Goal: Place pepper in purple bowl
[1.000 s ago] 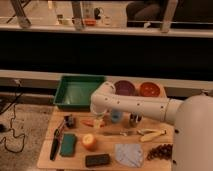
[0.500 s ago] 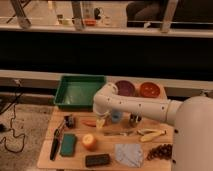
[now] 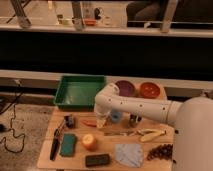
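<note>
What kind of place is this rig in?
Likely a lab or office test area: wooden table of mixed props, green tray, loose cable on the floor. The gripper sits low beside the pepper.

The white arm (image 3: 135, 107) extends left from the base, bends at its elbow, and the gripper (image 3: 101, 121) hangs pointing downward.

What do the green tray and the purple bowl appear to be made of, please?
The green tray looks like plastic: uniform colour, moulded raised rim. The purple bowl is probably plastic too, dull and evenly coloured, though ceramic is possible. The gripper hangs beside the pepper.
</note>
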Controlling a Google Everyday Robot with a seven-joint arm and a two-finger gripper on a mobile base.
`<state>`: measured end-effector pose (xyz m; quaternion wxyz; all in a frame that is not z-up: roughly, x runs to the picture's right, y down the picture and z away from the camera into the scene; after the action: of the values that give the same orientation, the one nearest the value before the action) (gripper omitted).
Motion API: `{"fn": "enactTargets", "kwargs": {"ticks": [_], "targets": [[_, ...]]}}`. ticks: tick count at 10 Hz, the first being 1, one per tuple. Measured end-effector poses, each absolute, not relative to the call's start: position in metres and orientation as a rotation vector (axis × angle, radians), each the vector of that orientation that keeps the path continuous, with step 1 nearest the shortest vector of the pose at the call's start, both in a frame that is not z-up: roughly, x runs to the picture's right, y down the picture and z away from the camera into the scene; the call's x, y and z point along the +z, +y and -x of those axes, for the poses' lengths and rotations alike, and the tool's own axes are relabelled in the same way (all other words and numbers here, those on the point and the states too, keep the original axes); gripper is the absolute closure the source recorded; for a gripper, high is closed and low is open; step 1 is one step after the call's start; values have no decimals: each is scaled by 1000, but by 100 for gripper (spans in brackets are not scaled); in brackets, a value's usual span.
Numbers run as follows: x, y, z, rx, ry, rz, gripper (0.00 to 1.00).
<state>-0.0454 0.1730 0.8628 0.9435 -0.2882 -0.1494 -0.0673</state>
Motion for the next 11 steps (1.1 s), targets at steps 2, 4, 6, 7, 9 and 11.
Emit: {"fn": "enactTargets", "kwargs": {"ticks": [2,4,6,7,9,11], "targets": [[863,173,45,-138,-312,586,72],[863,174,44,-138,-316,588,86],[859,174,44,-141,-342,585,100],[851,169,45,-142,-354,574,100],[835,156,44,-140,-369,540,100],[824,148,38,-131,-376,508,100]]}}
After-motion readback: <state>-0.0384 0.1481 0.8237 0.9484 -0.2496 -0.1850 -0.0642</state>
